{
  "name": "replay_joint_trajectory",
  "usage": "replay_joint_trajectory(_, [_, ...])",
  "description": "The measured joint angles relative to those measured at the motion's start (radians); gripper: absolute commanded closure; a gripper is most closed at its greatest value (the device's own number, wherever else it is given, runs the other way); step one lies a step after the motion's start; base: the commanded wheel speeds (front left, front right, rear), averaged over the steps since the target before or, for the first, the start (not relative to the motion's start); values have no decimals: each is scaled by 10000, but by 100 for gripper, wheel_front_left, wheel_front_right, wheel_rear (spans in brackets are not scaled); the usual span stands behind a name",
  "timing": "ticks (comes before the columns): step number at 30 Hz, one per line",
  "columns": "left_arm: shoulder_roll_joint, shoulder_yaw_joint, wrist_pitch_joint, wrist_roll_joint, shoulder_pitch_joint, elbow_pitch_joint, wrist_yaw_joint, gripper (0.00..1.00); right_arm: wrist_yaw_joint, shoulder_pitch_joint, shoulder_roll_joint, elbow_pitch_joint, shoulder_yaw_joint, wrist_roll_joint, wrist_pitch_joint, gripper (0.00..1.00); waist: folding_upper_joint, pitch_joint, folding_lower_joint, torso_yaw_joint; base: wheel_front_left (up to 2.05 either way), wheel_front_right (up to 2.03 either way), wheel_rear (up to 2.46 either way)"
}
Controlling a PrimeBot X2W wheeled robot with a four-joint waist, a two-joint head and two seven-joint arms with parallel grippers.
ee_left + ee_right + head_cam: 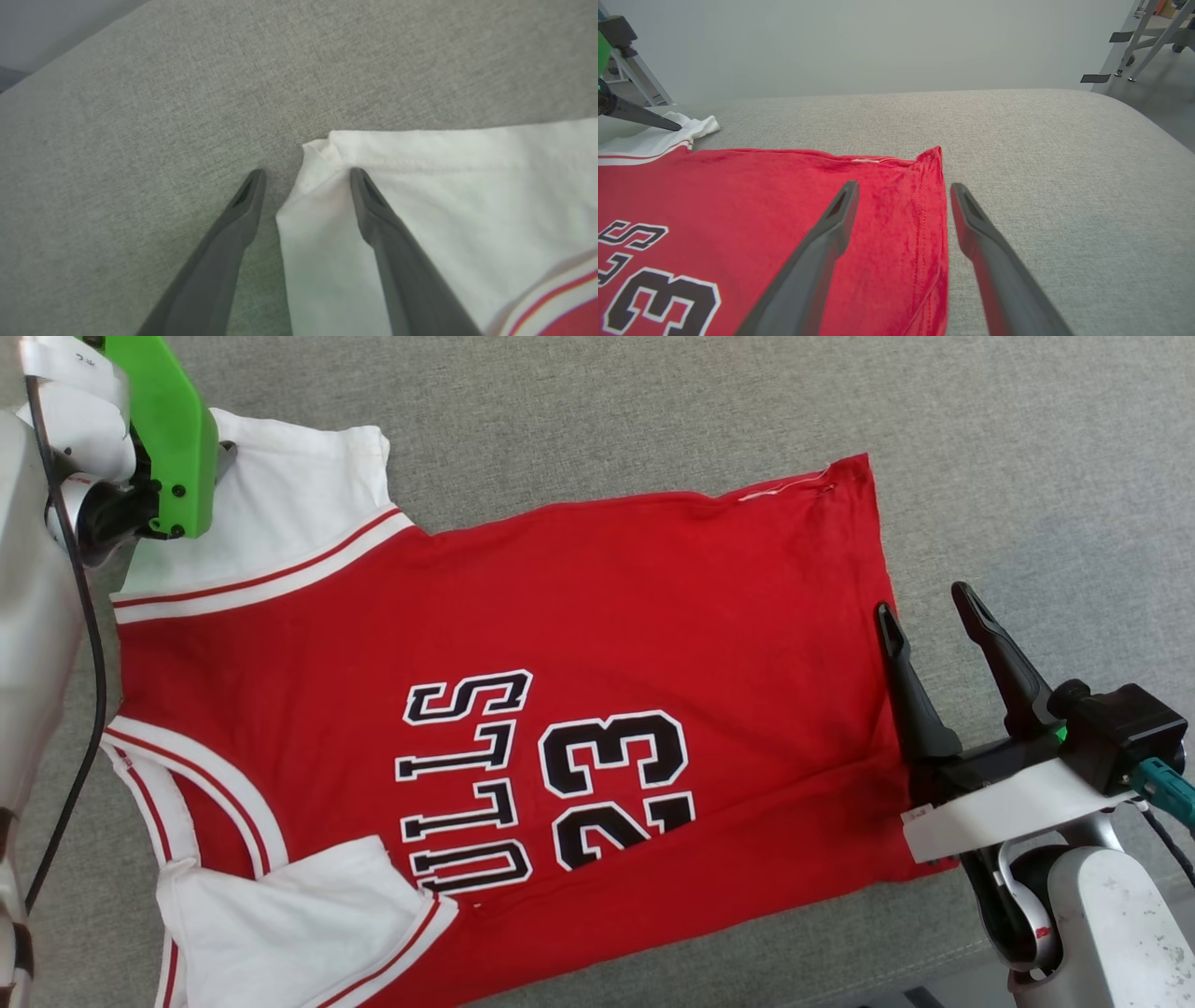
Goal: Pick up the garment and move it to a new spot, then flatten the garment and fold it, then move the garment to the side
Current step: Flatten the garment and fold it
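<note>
While garment (653, 616) lies flat, left gripper (307, 171) wide at sleeve corner (322, 149), right gripper (904, 185) wide astride hem (931, 224).

Garment (597, 616): red jersey-style shirt with white short sleeves and red-and-white striped trim at the neck and armholes.
Lettering (611, 756): black, white-outlined "BULLS" and "23", face up, running sideways in the head view.
Pose: spread flat, front up, on the grey padded surface (653, 401), with the neck to the robot's left and the hem to its right.
Far sleeve (467, 196): laid out flat, its outer corner slightly bunched.
Near sleeve (280, 915): folded in over the front, covering the "B".
Hem (864, 541): straight, its far corner slightly peaked.
Place: the near hem corner lies close to the surface's near edge; the far side is well short of the far edge.
</note>
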Motion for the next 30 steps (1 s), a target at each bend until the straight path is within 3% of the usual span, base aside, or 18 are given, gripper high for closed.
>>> replay_joint_trajectory(4, [-226, -125, -10, -268, -6, 138, 0, 100, 0, -2, -59, -6, -2, -8, 15, 0, 0, -65, 0, 90, 0, 0, 0])
replay_joint_trajectory(15, [-577, -591, -1480, -466, 256, -48, 0, 100, 0, 51, -449, -81, -297, -94, 550, 0, 0, -791, -1, 492, 0, 0, 0])
replay_joint_trajectory(25, [-420, -723, -2073, -901, 1260, -1689, 23, 100, 0, 86, -1975, -272, -512, 324, 3685, 0, 0, -1578, -1, 1456, 0, 0, 0])
replay_joint_trajectory(30, [-69, -614, -2190, -1011, 1998, -3333, 408, 100, 0, -244, -2713, -236, -539, 1218, 5783, 0, 0, -1812, -1, 1969, 0, 0, 0])
